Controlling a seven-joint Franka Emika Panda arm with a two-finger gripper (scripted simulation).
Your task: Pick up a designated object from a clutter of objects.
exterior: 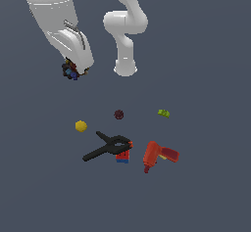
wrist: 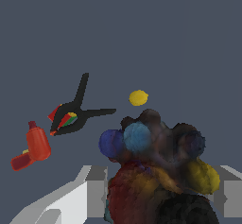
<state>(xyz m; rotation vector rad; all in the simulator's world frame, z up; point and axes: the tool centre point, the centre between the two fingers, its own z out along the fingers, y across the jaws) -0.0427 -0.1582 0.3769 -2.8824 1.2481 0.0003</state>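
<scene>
Exterior view: white arm (exterior: 125, 28) reaching from its base at upper centre toward the view's left, wrist tilted downward. Claw (exterior: 72, 72) closed on the lumpy dark object (exterior: 70, 71), held clear of the table (exterior: 211, 197) and well apart from the rest of the clutter. On the table, toward lower centre: black spring clamp (exterior: 108, 147) lying flat, handles spread toward the view's left, head resting over the red-and-blue block (exterior: 123, 156). Red power drill (exterior: 158, 156) on its side just beside the block, toward the view's right. Yellow ball (exterior: 81, 126) near the clamp handles, toward the view's left. Maroon ball (exterior: 118, 114) beyond the clamp, apart from it. Green bit (exterior: 163, 113) toward the view's right, well apart from the balls. Wrist view: lumpy dark object (wrist: 158, 171) filling the near field, dark body with blue, yellow and reddish lumps, gripped between grey fingers (wrist: 97, 192) visible on either side. Behind it, spring clamp (wrist: 75, 114) with the block showing under its head, power drill (wrist: 33, 145) beside it, yellow ball (wrist: 138, 97) apart from both.
</scene>
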